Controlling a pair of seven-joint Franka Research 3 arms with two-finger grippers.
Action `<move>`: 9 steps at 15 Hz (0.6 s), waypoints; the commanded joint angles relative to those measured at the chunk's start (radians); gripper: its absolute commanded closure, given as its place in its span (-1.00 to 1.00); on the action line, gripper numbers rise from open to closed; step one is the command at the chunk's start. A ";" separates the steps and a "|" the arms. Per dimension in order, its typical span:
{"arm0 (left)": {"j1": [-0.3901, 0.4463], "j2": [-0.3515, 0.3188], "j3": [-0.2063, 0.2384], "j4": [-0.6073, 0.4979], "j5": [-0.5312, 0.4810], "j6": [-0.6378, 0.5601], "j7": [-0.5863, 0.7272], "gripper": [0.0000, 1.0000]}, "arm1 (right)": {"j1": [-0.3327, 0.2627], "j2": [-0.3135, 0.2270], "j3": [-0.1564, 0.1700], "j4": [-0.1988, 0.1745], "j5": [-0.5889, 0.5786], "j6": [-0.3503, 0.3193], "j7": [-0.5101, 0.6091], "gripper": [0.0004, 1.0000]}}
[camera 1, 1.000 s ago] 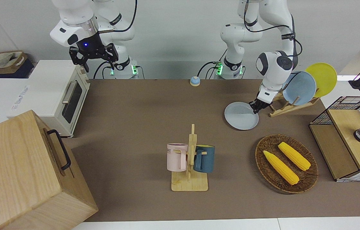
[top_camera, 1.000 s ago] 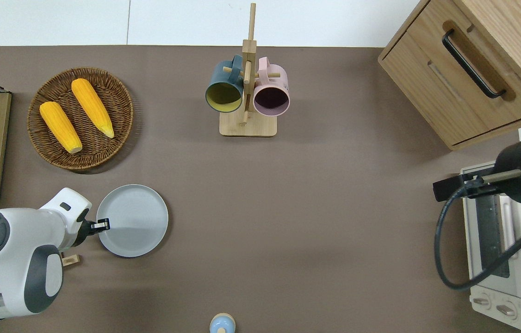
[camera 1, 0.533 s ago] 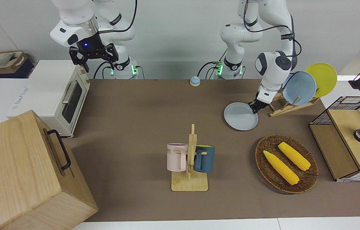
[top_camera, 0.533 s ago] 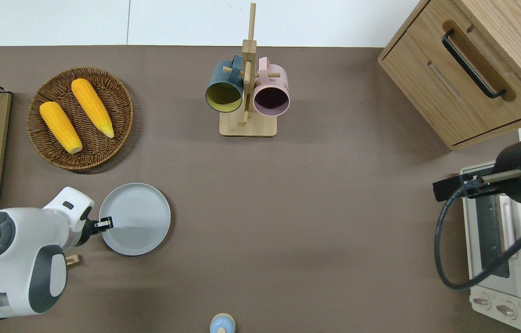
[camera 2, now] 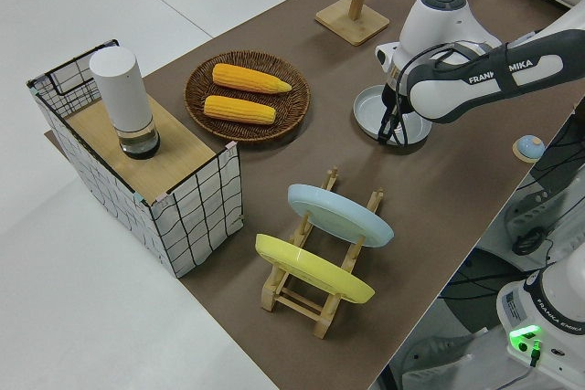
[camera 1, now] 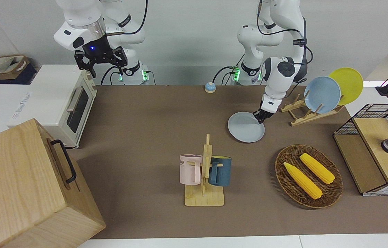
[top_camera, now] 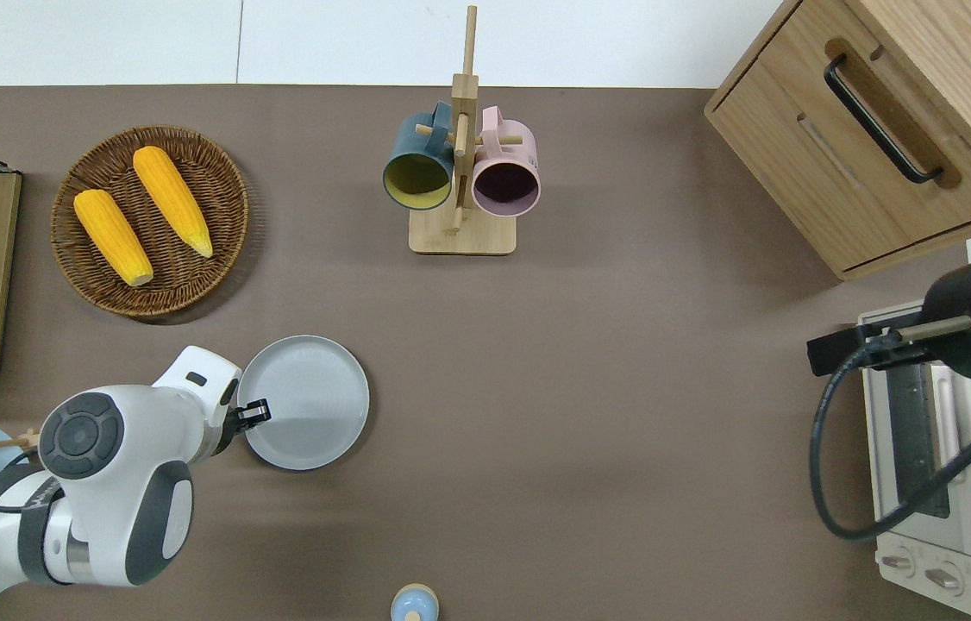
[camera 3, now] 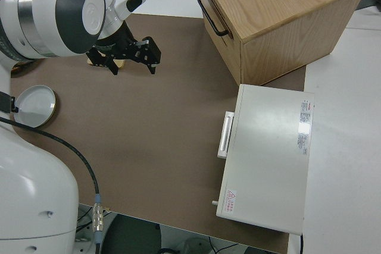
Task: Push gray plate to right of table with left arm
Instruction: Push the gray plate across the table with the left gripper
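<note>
Brown matte cover spans the table point(camera 1: 145, 113), on which you see the gray plate point(top_camera: 304, 402) lying flat, your landmark for everything else. Your left gripper point(top_camera: 254, 412) is down at the plate's rim on the side toward the left arm's end of the table, its black tip touching the rim (its fingers are closed). The left arm point(camera 1: 278, 74) leans over the table above that same edge of the plate. The wicker basket point(top_camera: 227, 185) with two corn cobs point(top_camera: 140, 211) sits farther from the robots than the plate and toward the left arm's end. The wooden mug rack point(top_camera: 461, 233), carrying a teal mug point(top_camera: 416, 164) and a pink mug point(top_camera: 504, 168), stands farther from the robots than the plate and toward the right arm's end. The plate rack point(camera 1: 309, 113), holding a sky-blue plate point(camera 1: 321, 94) and a yellow plate point(camera 1: 347, 84) on edge, stands near the plate, toward the left arm's end. A small blue bell point(top_camera: 413, 604) sits nearer to the robots than the plate. The right arm is parked; its gripper point(camera 3: 132, 55) shows its two fingers point(camera 3: 152, 57) spread apart, with nothing between them.
</note>
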 commanded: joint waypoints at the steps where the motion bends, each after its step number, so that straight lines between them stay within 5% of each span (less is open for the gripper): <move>1: -0.061 0.053 -0.012 0.022 -0.003 0.020 -0.107 1.00 | -0.020 -0.003 0.017 0.009 0.006 -0.016 0.013 -0.97; 7: -0.097 0.072 -0.090 0.050 -0.003 0.020 -0.271 1.00 | -0.020 -0.003 0.015 0.009 0.006 -0.016 0.013 -0.97; 9: -0.097 0.076 -0.161 0.076 -0.003 0.019 -0.381 1.00 | -0.020 -0.003 0.017 0.009 0.006 -0.016 0.013 -0.97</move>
